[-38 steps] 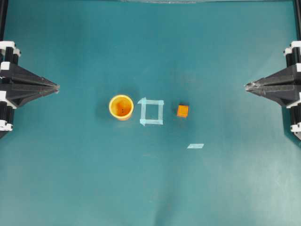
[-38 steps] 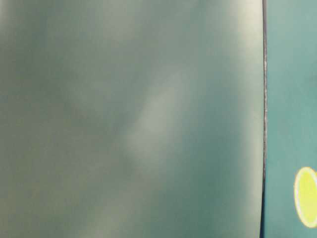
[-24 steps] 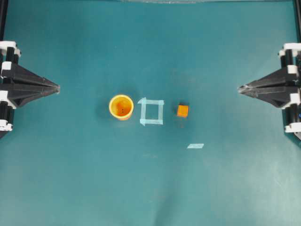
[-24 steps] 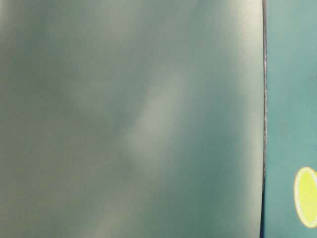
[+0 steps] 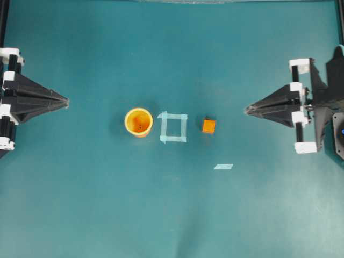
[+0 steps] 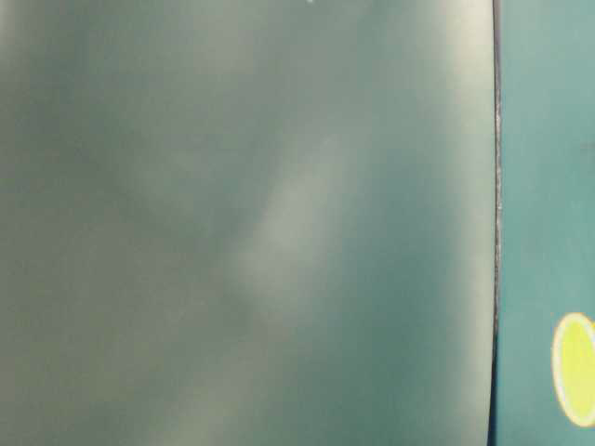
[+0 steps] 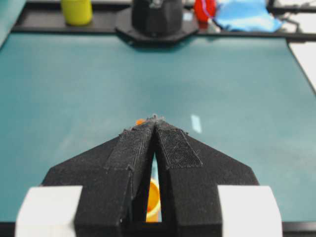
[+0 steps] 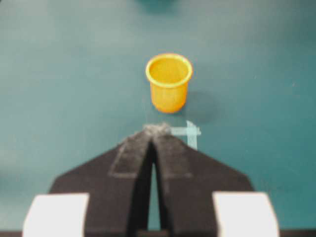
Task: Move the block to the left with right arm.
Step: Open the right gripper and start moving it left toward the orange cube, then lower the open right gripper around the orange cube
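**Cup, tape square and block in a row between two pincers**

Seen from overhead, three things lie in a line across the middle of the counter point(image 5: 172, 215). The cup point(image 5: 138, 122) stands upright at the left, the tape square point(image 5: 173, 127) lies just beside it on its right, and the block point(image 5: 208, 126) sits just right of the square, outside its outline. A short strip of tape point(image 5: 223, 166) lies apart, below and slightly right of the block. The left pincer point(image 5: 63, 100) points in from the left edge, well apart from the cup. The right pincer point(image 5: 248, 110) points in from the right, near the block but not touching it.
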Tool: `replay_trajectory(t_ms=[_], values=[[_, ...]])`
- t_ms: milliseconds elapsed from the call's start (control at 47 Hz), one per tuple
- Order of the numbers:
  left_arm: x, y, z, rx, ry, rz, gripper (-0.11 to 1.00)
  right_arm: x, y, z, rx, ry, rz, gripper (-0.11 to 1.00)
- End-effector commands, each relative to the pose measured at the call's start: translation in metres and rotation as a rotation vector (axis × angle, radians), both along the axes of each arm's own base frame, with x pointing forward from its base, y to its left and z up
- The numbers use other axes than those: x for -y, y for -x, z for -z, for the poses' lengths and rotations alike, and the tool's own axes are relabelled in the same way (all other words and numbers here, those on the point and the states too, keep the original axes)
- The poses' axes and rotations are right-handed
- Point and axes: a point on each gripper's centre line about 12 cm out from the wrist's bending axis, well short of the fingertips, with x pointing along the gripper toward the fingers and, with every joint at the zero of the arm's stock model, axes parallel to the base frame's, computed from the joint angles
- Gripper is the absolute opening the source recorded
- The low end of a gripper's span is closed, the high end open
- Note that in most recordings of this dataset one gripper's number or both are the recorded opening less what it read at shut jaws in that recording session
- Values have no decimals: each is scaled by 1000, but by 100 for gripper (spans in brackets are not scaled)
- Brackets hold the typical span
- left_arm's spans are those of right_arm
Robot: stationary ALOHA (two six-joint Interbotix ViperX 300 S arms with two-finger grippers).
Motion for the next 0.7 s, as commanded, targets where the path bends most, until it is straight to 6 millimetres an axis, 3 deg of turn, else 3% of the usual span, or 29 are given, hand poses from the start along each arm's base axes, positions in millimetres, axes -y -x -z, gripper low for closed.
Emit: replay_trajectory(t_ms=[0,213,340,680], values=[[0,-2,-11,20,-5,-1,0,1,-9,-4,-11,-4,5,7],[0,-2,-10,14,-5,-1,0,4,-29,22,-165,-11,14,48],[0,-2,-10,14,-5,-1,0,8,-46,39,-270,-14,26,62],[0,-2,-9,12,-5,-1,0,14,-92,89,-515,-20,37,63]])
